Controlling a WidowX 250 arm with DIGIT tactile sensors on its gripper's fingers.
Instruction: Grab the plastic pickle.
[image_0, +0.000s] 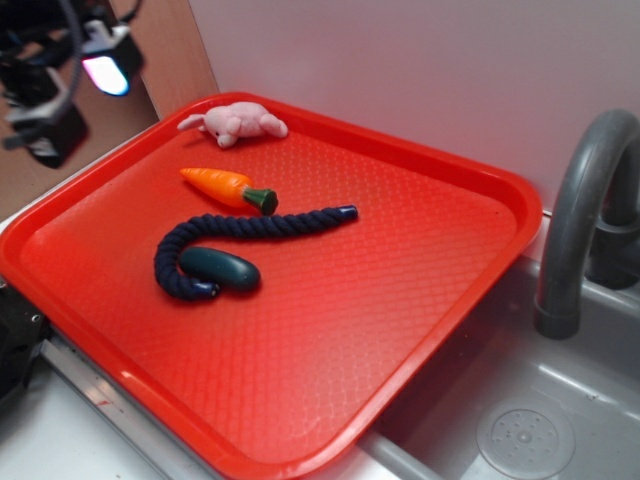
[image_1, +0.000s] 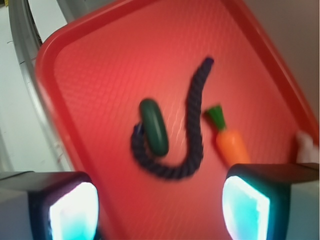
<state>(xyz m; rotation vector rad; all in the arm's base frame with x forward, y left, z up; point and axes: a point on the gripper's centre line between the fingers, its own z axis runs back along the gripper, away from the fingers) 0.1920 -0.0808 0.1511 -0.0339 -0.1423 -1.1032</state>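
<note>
I have the gripper high above the red tray, off its far left corner, jaws spread wide apart with nothing between them. That height gives me the whole layout in the wrist view before I commit. The plastic pickle lies toward the tray's left edge, tucked inside the hook of the dark rope and touching the rope's curled end. I judge that contact to be the awkward part: jaws closing across the pickle could catch rope too. The carrot sits just beyond the rope, apart from the pickle, and a pink plush toy rests near the far corner.
</note>
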